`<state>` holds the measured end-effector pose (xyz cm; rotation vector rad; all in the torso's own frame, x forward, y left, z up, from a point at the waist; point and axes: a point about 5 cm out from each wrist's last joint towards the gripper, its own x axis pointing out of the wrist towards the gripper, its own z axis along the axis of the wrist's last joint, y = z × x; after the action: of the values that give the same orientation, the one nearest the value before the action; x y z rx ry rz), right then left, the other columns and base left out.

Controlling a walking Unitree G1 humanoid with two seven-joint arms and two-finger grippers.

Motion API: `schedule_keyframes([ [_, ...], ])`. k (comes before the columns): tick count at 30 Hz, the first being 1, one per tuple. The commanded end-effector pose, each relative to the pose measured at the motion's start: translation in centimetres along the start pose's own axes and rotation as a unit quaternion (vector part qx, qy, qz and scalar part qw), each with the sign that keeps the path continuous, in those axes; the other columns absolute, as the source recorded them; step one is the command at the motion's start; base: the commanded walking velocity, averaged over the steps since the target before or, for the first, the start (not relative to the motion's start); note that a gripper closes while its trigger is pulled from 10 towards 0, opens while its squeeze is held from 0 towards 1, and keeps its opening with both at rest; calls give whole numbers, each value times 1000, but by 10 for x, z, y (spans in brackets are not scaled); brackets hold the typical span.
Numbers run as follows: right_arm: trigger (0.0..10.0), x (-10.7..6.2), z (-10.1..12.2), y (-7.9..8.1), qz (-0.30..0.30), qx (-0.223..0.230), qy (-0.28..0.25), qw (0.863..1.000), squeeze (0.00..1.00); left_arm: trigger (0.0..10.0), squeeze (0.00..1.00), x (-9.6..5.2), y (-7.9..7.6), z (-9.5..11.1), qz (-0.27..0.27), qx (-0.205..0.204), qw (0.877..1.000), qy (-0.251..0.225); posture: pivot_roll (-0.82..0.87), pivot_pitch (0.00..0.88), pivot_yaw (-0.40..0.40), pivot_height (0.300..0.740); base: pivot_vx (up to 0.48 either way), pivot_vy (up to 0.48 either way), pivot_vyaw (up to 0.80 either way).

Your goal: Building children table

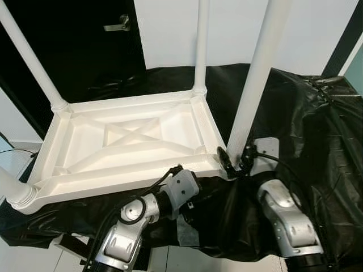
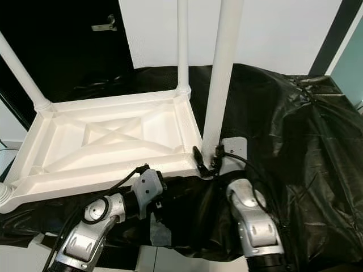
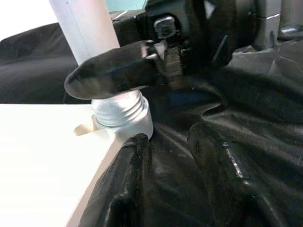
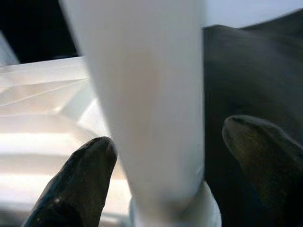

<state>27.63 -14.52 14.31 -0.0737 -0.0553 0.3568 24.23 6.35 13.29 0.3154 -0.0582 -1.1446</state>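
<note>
A white children's table (image 1: 113, 182) lies upside down on a black plastic sheet (image 1: 317, 130). Three white legs stand in its corners: far left (image 1: 28, 56), far right (image 1: 201, 45) and near left (image 1: 11, 190). A fourth leg (image 1: 258, 73) stands upright in the near right corner, with its threaded end (image 3: 118, 106) partly showing above the socket. My right gripper (image 1: 235, 161) is open, one finger on each side of this leg's base; a gap shows beside one finger (image 4: 260, 156). My left gripper (image 3: 175, 179) is open, low beside the table's near edge by that corner.
A black door with a metal handle (image 1: 116, 24) and a white wall stand behind the table. The crumpled black sheet rises in folds on the right. Pale floor (image 1: 22, 258) shows at the near left, below the sheet's edge.
</note>
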Motion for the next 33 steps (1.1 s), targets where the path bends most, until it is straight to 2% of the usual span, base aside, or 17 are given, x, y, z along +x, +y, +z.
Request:
schedule_keyframes([
  [1, 10000, -5, -6, -5, 61, 0, 9, 998, 0, 10000, 0, -1, 6, -3, 45, -1, 999, 5, 4, 0, 21, 740, 0, 0, 0],
  [2, 10000, -5, -6, -5, 61, 0, 9, 998, 0, 10000, 0, -1, 6, -3, 45, -1, 999, 5, 4, 0, 21, 740, 0, 0, 0],
  [5, 10000, -3, -7, -21, 134, -21, 19, 991, 0, 10000, 0, -2, 8, -3, 46, 3, 999, 5, 10, 0, 14, 740, 0, 0, 0],
  [6, 10000, -3, -7, -21, 134, -21, 19, 991, 0, 10000, 0, -2, 8, -3, 46, 3, 999, 5, 10, 0, 14, 740, 0, 0, 0],
  [8, 10000, 2, -7, -29, 171, -36, 30, 984, 0, 10000, 0, -3, 9, -3, 47, 4, 999, 5, 11, 0, 12, 740, 0, 0, 0],
  [13, 10000, 14, -7, -36, 213, -48, 43, 975, 0, 10000, 0, -2, 8, -3, 47, 5, 999, 3, 20, 0, 5, 740, 0, 0, 0],
  [15, 10000, 14, -7, -36, 213, -48, 43, 975, 0, 10000, 0, -2, 8, -3, 47, 5, 999, 3, 20, 0, 5, 740, 0, 0, 0],
  [18, 10000, 29, -5, -43, 262, -91, 60, 959, 0, 10000, 0, -1, 8, -3, 49, 6, 999, 2, 26, 0, 0, 740, 0, 0, 0],
  [19, 10000, 29, -5, -43, 262, -91, 60, 959, 0, 10000, 0, -1, 8, -3, 49, 6, 999, 2, 26, 0, 0, 740, 0, 0, 0],
  [22, 10000, 35, -5, -43, 300, -121, 71, 943, 0, 10000, 0, 1, 8, -3, 49, 7, 999, 1, 27, 0, 0, 740, 0, 0, 0],
  [24, 10000, 35, -5, -43, 300, -121, 71, 943, 0, 10000, 0, 1, 8, -3, 49, 7, 999, 1, 27, 0, 0, 740, 0, 0, 0],
  [25, 4471, 37, -5, -44, 309, -134, 75, 939, 0, 10000, 0, 1, 8, -3, 48, 8, 999, 1, 28, 0, 1, 740, 0, 0, 0],
  [26, 627, 38, -8, -45, 316, -138, 83, 935, 0, 10000, 0, 2, 8, -3, 47, 8, 999, 1, 30, 0, 0, 740, 0, 0, 0],
  [30, 627, 39, -9, -47, 320, -139, 89, 933, 0, 10000, 0, 3, 8, -3, 47, 9, 999, 1, 31, 0, -1, 740, 0, 0, 0],
  [31, 0, 38, -11, -48, 325, -140, 91, 931, 0, 10000, 0, 3, 8, -3, 47, 9, 999, 1, 33, 0, -1, 740, 0, 0, 0],
  [33, 0, 36, -13, -50, 326, -134, 92, 931, 0, 10000, 0, 4, 8, -3, 47, 9, 999, 0, 32, 0, -1, 740, 0, 0, 0],
])
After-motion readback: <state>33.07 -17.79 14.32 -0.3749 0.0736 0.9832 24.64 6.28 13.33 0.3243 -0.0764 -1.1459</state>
